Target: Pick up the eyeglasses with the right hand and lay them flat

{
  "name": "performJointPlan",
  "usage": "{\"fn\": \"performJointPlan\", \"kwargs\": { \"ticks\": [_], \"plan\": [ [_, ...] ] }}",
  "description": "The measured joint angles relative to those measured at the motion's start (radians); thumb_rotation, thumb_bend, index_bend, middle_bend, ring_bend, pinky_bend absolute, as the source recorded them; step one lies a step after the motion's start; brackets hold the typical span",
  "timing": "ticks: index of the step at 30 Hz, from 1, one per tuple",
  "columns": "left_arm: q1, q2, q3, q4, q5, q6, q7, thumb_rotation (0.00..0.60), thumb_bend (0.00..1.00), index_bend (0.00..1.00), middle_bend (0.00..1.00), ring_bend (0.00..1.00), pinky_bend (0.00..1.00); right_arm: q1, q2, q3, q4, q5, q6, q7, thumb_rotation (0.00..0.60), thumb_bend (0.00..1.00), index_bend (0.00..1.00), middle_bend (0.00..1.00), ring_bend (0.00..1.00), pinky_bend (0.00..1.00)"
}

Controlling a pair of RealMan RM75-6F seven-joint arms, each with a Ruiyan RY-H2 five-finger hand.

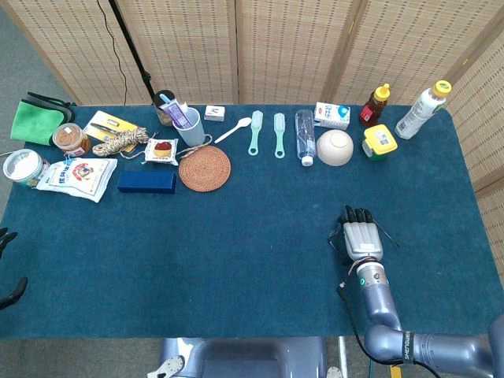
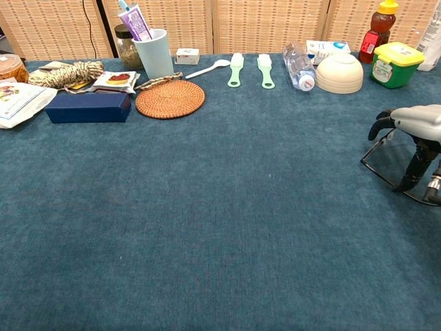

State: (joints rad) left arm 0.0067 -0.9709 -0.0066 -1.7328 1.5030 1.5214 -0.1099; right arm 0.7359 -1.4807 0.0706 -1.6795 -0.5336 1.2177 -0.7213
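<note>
1. Head view: woven screens (image 1: pixel 283 47) behind, blue-carpeted table (image 1: pixel 236 236) below.
2. Along the far edge, left to right: green cloth (image 1: pixel 33 120), jar (image 1: pixel 71 139), twine (image 1: pixel 120 142), cup (image 1: pixel 190 126) with a toothpaste tube, spoon (image 1: pixel 234 130), two green brushes (image 1: pixel 255 132), lying water bottle (image 1: pixel 305 136), milk carton (image 1: pixel 331 115), bowl (image 1: pixel 335 147), honey bottle (image 1: pixel 376 105), yellow-lidded tub (image 1: pixel 379 142), white bottle (image 1: pixel 421 109).
3. Nearer the front: white bag (image 1: pixel 77 178), navy box (image 1: pixel 146 182), round wicker mat (image 1: pixel 205 168).
4. Right hand (image 1: pixel 360 240) palm-down at the near right, well apart from the far row, covering most of the glasses (image 1: pixel 386 235); only thin dark wire showing beside the fingers.
5. Left hand barely visible as dark fingertips (image 1: pixel 6 236) at the left border; open or closed: cannot tell.
6. Chest view: same carpet (image 2: pixel 207 221), same far row, mat (image 2: pixel 169 99) and navy box (image 2: pixel 87 107) at the left.
7. Right hand (image 2: pixel 413 141) at the right border, fingers curled down over the glasses (image 2: pixel 377 157).
8. Thin frame gripped under the hand, tilted up off the carpet, lower rim touching or just above it, not lying flat.
</note>
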Motion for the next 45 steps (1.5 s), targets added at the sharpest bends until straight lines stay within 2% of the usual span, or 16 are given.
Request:
{"fn": "performJointPlan", "kwargs": {
  "ticks": [14,26,45],
  "plan": [
    [-0.002,-0.001,0.001,0.0,0.002,-0.003,-0.003,0.6,0.34,0.12,0.08,0.07,0.0,-0.028,-0.019,-0.01,0.042,-0.083,0.014,-0.027,0.6,0.13,0.27,0.0,0.0,0.0],
    [-0.001,0.0,0.003,0.001,0.002,-0.002,-0.005,0.599,0.34,0.12,0.08,0.07,0.0,-0.037,-0.019,0.004,0.059,-0.096,-0.012,-0.041,0.6,0.13,0.29,0.0,0.0,0.0],
    [0.002,0.002,0.005,-0.003,-0.004,-0.002,0.006,0.6,0.34,0.12,0.08,0.07,0.0,-0.045,-0.032,0.013,0.147,-0.159,-0.083,-0.012,0.6,0.13,0.39,0.0,0.0,0.0]
  ]
}}
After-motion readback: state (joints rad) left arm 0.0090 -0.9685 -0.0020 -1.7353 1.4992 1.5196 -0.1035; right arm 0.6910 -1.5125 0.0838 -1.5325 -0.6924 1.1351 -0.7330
